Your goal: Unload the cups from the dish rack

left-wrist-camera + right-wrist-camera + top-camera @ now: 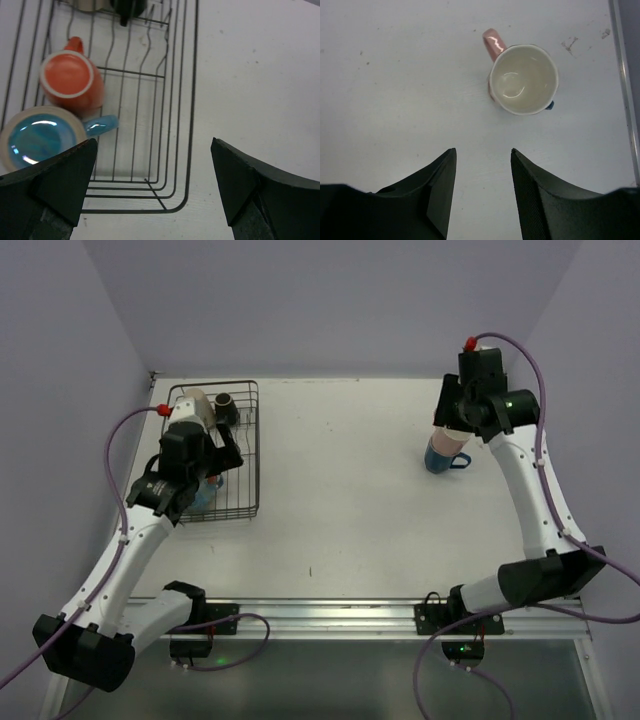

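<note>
White table, dish rack far left: we fear our wide-open left gripper snags its wire by the light blue cup, or our empty, parted right gripper topples the far-right pink cup.

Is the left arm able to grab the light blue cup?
Probably yes. Its fingers are open right by the light blue cup, nothing covers it, but the orange cup crowds it.

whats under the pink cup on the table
A blue cup, with the pink cup stacked on it. From the right wrist view only a blue sliver shows; the rest is covered.
</note>
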You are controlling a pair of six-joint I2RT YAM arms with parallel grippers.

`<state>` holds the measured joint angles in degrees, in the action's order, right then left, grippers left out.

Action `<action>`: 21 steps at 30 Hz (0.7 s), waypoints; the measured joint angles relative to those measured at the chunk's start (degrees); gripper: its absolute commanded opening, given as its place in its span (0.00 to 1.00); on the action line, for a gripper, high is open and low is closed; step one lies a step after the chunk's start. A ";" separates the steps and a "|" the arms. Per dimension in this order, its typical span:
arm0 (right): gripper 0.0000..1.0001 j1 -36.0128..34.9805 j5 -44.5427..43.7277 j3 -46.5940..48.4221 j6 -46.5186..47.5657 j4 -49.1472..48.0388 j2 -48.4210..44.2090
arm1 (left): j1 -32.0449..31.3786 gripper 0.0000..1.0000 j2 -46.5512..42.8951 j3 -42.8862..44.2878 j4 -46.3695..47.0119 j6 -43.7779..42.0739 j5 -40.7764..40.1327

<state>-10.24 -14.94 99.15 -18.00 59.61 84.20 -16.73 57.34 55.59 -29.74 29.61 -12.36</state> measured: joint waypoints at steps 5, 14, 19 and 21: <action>0.51 -10.69 0.79 -3.39 -1.01 -1.46 -5.51 | 1.79 1.00 0.55 3.54 -7.32 -0.72 -9.31; 0.52 -22.36 10.56 -16.39 -2.36 -10.38 -11.93 | 4.87 1.00 2.54 3.69 -14.40 -0.94 -16.70; 0.53 -25.75 13.14 -22.60 -2.56 -13.44 -12.22 | 5.57 1.00 4.96 3.69 -16.31 -1.27 -19.47; 0.53 -26.27 13.60 -24.48 -2.56 -14.64 -12.41 | 5.97 1.00 6.54 3.69 -16.83 -1.38 -19.34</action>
<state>-36.51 -1.34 74.67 -20.56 44.97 71.79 -10.76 63.88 59.29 -46.57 28.23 -31.70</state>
